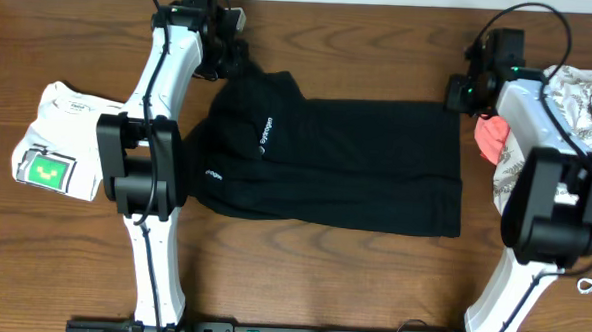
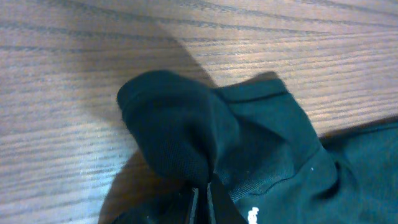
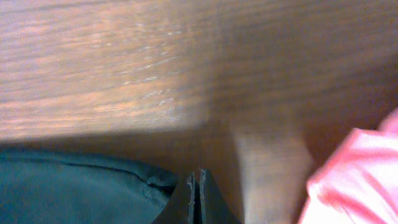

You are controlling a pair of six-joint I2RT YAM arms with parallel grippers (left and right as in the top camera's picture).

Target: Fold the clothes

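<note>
Overhead: black garment (image 1: 356, 164) spread wide on mid-table (image 1: 382, 30), far-left corner bunched and pinched in the clenched left gripper (image 1: 229, 55). Right gripper (image 1: 459, 93) clamped tight at the far-right corner; hold on cloth unclear. Confirm that grip first, then lift both corners level, together, and draw toward the near hem, clear of the white folded shirt (image 1: 62, 141) and the clothes pile (image 1: 589, 99).

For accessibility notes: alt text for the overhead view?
A black garment lies spread on a wooden table, the left gripper pinching one far corner, the right gripper shut at the other. A folded white shirt lies alongside.
</note>
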